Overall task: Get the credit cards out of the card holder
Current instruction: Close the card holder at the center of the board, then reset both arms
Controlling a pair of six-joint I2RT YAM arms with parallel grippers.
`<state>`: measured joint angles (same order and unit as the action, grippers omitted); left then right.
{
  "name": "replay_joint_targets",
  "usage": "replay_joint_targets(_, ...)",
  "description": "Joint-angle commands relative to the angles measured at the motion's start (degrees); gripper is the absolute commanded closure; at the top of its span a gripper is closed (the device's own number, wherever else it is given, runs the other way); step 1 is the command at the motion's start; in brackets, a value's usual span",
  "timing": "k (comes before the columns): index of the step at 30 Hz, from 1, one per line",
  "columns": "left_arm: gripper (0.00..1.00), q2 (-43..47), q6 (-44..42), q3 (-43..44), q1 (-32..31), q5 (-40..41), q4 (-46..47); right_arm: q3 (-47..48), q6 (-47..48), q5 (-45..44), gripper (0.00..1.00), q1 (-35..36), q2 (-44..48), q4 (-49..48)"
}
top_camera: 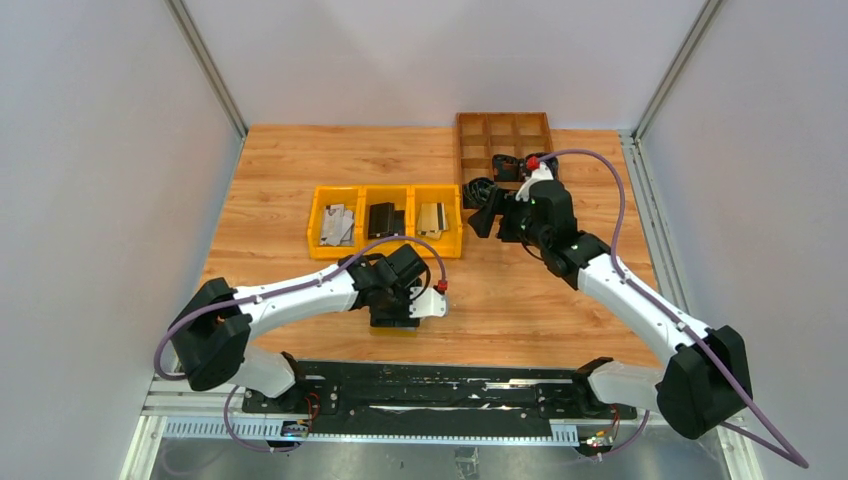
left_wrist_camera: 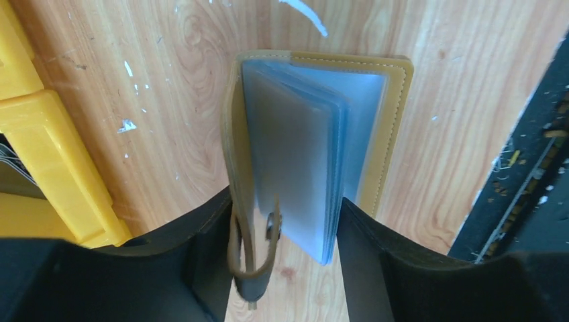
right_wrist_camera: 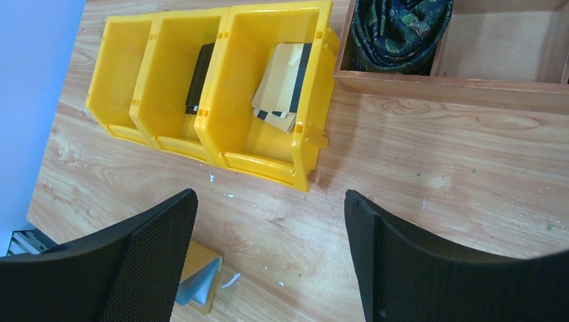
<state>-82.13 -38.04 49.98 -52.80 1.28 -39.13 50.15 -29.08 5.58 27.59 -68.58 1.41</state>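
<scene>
left gripper (left_wrist_camera: 283, 201) is clamping the open holder (left_wrist_camera: 396, 134) at frame centre, its sleeves (left_wrist_camera: 295, 154) fanning above the table (left_wrist_camera: 168, 100). cards (right_wrist_camera: 278, 87) are lying in the bins (right_wrist_camera: 268, 168), upper left. right gripper (right_wrist_camera: 270, 194) is hanging with fingers spread wide.

Overhead view takes in the whole table (top_camera: 300, 160); both wrist views look down closely, sharing yellow bins (right_wrist_camera: 258, 161)

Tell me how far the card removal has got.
Done: silver-grey cards, black cards and beige cards lie in the three yellow plastic bins. In hand: left end effector grips the open mustard-tan card holder; right end effector is open, empty. Left: its clear sleeves look blank, though remaining cards cannot be ruled out.
</scene>
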Motion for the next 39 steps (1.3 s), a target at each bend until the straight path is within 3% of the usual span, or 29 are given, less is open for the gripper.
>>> replay_joint_targets(1,0.44,4.06,2.66,-1.02,-1.38,-3.7,0.17,-1.56,-0.73,-1.54,0.16,-0.88,2.01,2.23)
replay_joint_targets(5,0.45,7.35,1.91,-2.93,-1.53,-10.81,-3.37,-2.16,-1.02,-1.35,0.16,-0.88,2.2,2.83)
replay_joint_targets(7,0.51,8.01,1.9,-4.12,-1.78,-12.53,-3.75,-2.25,-1.05,-1.39,0.16,-0.88,2.53,3.6)
replay_joint_targets(11,0.59,6.96,0.44,-6.31,-2.14,-13.74,-3.45,-2.62,-1.15,-1.63,0.16,-0.87,3.47,4.89)
replay_joint_targets(17,0.61,4.58,-1.04,-8.35,-3.29,-10.14,-0.84,-4.36,0.88,-5.38,0.13,-0.87,5.98,5.19)
replay_joint_targets(18,0.58,4.71,-0.44,-7.91,-3.24,-7.61,0.43,-4.44,1.4,-7.85,0.13,-0.95,6.63,5.2)
replay_joint_targets(21,0.35,7.66,0.82,-4.63,-1.65,-3.04,3.08,-4.85,3.84,-13.07,0.12,-1.42,8.84,5.61)
replay_joint_targets(27,0.01,13.56,2.91,7.15,11.55,-10.62,-1.95,-6.29,5.97,-17.91,0.1,-5.71,13.19,6.4)
replay_joint_targets(34,0.0,19.67,0.63,14.42,32.14,-25.06,-9.52,-11.51,9.08,-25.14,0.09,-10.51,19.07,4.39)
replay_joint_targets(39,0.0,22.34,4.43,10.33,51.09,-31.25,0.47,-20.48,17.36,-36.96,0.09,-13.09,24.84,-7.66)
